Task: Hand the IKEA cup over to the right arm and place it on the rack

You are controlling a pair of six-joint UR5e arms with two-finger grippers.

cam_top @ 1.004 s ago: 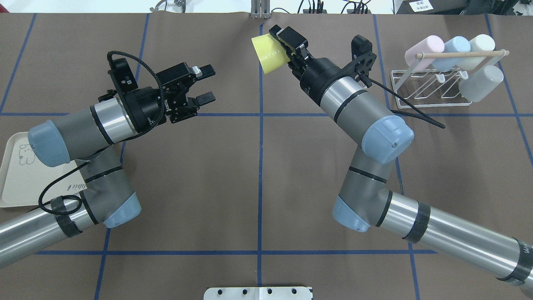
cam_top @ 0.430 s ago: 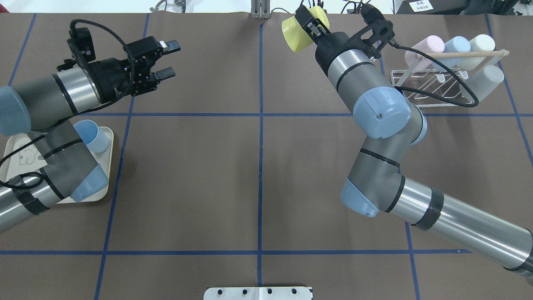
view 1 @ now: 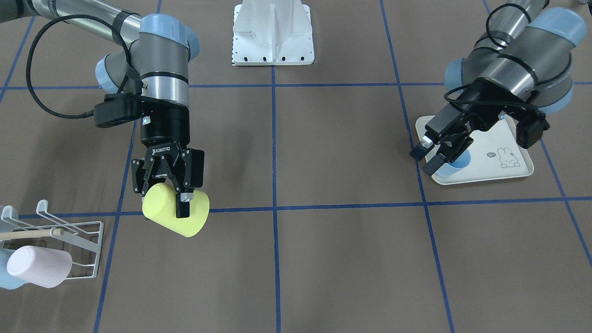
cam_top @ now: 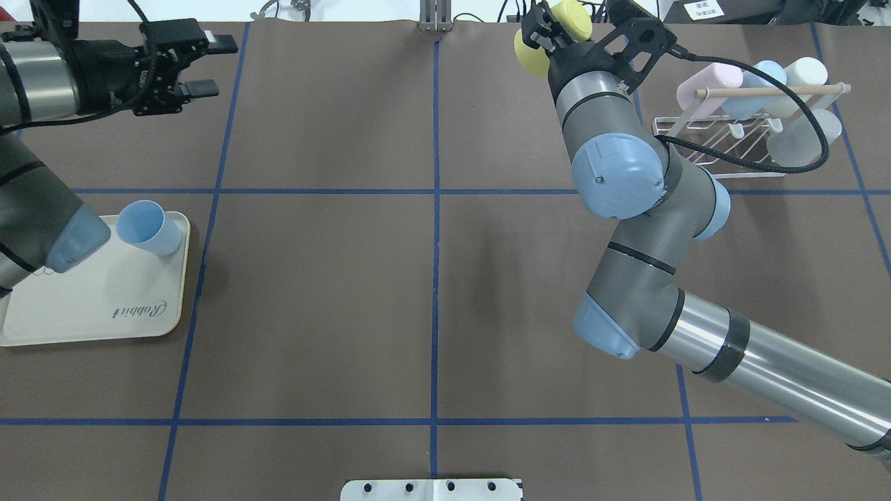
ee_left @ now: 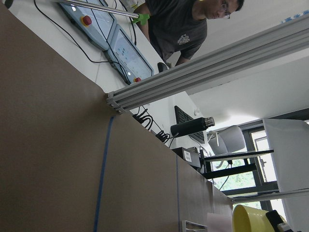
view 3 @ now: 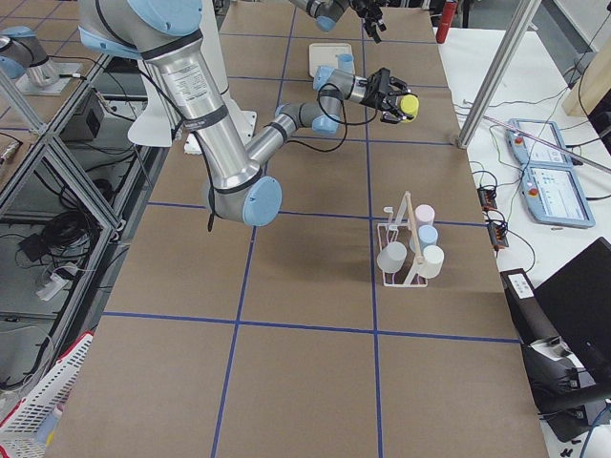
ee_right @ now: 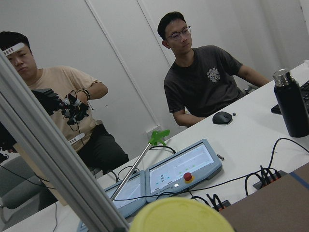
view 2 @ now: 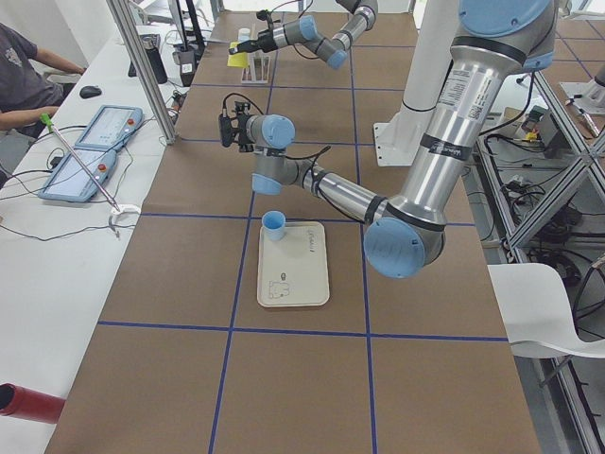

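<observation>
Right black two-finger gripper (view 1: 162, 200): jaws clenched on yellow plastic cup (view 1: 175, 218), carried sideways above the tabletop (view 1: 323, 254), likely so its mouth can slip over a prong. White wire rack (cam_top: 703, 147) sits at four o'clock from it, seen overhead. Left gripper (view 1: 426, 159): jaws released, empty.

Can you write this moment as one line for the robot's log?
right tool: shut on yellow cup, held off the table | left tool: open, empty | rack: yellow cup not yet on it
</observation>
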